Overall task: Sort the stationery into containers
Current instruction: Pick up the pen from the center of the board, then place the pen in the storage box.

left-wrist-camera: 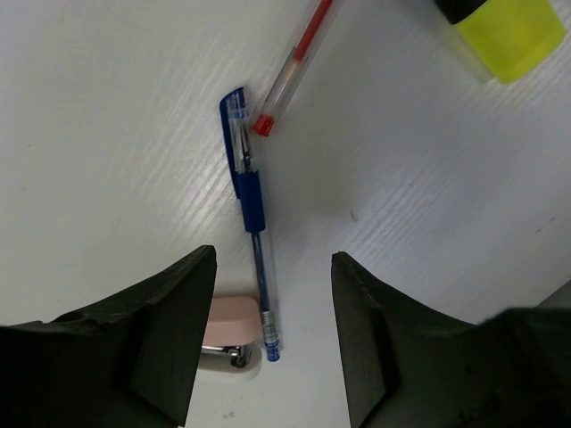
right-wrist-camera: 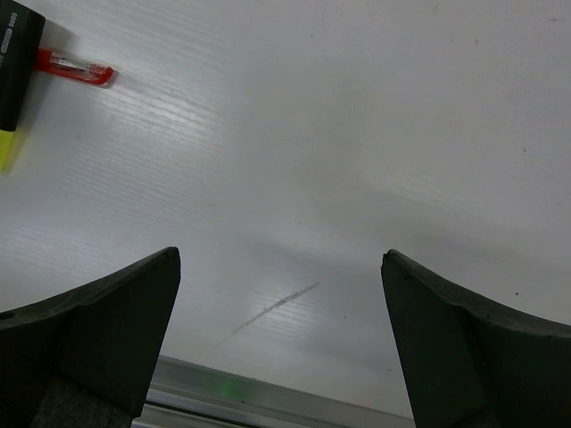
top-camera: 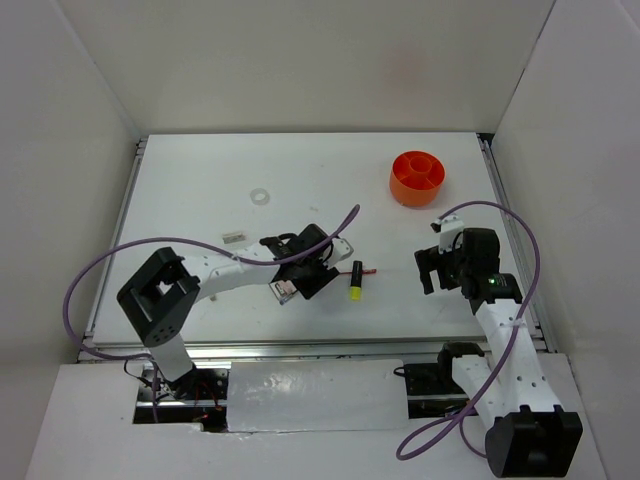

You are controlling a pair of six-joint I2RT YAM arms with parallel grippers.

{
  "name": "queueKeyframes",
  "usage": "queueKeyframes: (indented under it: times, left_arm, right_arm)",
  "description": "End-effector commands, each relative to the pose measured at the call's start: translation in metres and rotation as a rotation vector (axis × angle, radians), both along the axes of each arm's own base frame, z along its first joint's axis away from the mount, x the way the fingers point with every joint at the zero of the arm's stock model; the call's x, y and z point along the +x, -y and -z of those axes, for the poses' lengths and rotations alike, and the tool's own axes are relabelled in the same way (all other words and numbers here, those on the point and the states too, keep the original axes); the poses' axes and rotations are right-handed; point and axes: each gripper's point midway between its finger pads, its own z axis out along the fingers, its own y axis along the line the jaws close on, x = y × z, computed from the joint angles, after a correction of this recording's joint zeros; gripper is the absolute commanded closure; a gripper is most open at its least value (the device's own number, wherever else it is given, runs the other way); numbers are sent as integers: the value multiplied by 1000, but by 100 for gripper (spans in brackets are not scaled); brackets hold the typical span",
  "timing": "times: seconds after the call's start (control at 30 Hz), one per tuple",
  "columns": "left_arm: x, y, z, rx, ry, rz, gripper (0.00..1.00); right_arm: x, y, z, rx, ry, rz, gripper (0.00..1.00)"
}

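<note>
Left tool (left-wrist-camera: 273, 260) spread, blue pen (left-wrist-camera: 252, 201) between

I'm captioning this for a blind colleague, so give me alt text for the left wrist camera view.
The left gripper, jaws open, hangs over a blue pen on the white table. A red pen ends beside its clip; a pink stapler lies by its other end, a yellow marker cap top right.

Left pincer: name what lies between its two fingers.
In the left wrist view, the blue pen ends between the fingers of the open left pincer, a pink stapler beside it; otherwise bare table.
</note>
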Motion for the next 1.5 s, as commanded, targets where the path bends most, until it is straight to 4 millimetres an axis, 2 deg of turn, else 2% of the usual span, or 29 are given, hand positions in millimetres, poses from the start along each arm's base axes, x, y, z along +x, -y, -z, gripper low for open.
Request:
queueKeyframes:
  times: [0.0, 0.13, 0.33, 0.4, 0.5, 0.57, 0.6, 0.7, 0.73, 0.8, 0.83, 0.9, 0.93, 1.0, 1.03, 1.07, 1.1, 1.13, 1.17, 1.2, 1.23, 1.27, 1.3, 1.33, 1.37, 1.43, 1.47]
  left_arm:
    - [1, 19, 4, -45, -36, -15, 34]
    - [5, 12, 15, -28, -58, -50, 39]
    - [14, -3, 26, -45, -99, -97, 43]
    - [12, -5, 28, -53, -106, -95, 48]
    - [6, -3, 30, -79, -121, -73, 58]
    - [2, -3, 32, -91, -132, -59, 69]
    - [2, -2, 31, -92, -128, -55, 77]
    - [7, -2, 32, -82, -126, -68, 91]
    - [13, -1, 31, -80, -118, -80, 99]
    - [24, -3, 26, -101, -115, -126, 100]
    - [31, 4, 15, -157, -109, -125, 100]
    - [51, 2, -7, -258, -89, -186, 100]
    - [64, 6, -34, -334, -39, -194, 100]
    - [76, 6, -69, -446, -22, -201, 100]
    - [79, 10, -102, -517, 20, -177, 100]
    - [83, 11, -123, -574, 46, -154, 100]
    - [73, 19, -143, -641, 40, -89, 100]
    - [66, 19, -176, -703, 94, -44, 100]
    - [59, 23, -195, -752, 123, 2, 100]
    - [45, 27, -208, -795, 115, 71, 100]
    - [32, 27, -228, -836, 132, 130, 100]
    - [20, 29, -235, -857, 105, 167, 100]
    - [5, 29, -251, -893, 89, 215, 100]
    - [-2, 29, -256, -910, 75, 227, 100]
    - [-11, 29, -261, -936, 49, 231, 100]
    - [-31, 26, -279, -1009, 38, 254, 100]
    - [-37, 24, -291, -1050, 65, 271, 100]
  right_arm:
    - [12, 2, -23, -13, 71, 0, 0]
    - [16, 10, -30, -58, 105, 9, 0]
    - [16, 7, -34, -48, 104, -5, 0]
    - [17, 6, -36, -41, 108, -10, 0]
    - [20, 8, -42, -52, 130, -6, 0]
    - [22, 9, -46, -59, 141, -1, 0]
    - [23, 9, -50, -59, 151, -1, 0]
    - [26, 7, -59, -45, 167, -8, 0]
    - [27, 5, -59, -33, 162, -3, 0]
    - [29, -2, -66, 3, 172, -24, 0]
    - [30, -6, -69, 31, 174, -24, 0]
    - [32, -15, -79, 76, 183, -47, 0]
    - [32, -25, -84, 130, 186, -67, 0]
    - [35, -36, -103, 187, 211, -98, 0]
    - [33, -49, -111, 261, 210, -133, 0]
    - [34, -57, -129, 300, 236, -161, 0]
    - [34, -65, -137, 340, 235, -188, 0]
    - [28, -83, -149, 431, 227, -252, 0]
    - [26, -92, -169, 471, 257, -306, 0]
    - [22, -101, -180, 512, 266, -358, 0]
    - [12, -117, -196, 607, 255, -418, 0]
    - [13, -125, -214, 652, 302, -454, 0]
    - [10, -131, -224, 692, 312, -472, 0]
    - [6, -137, -235, 775, 288, -458, 0]
    - [3, -142, -253, 809, 334, -514, 0]
    - [-9, -158, -268, 913, 296, -555, 0]
    - [-17, -166, -281, 930, 330, -634, 0]
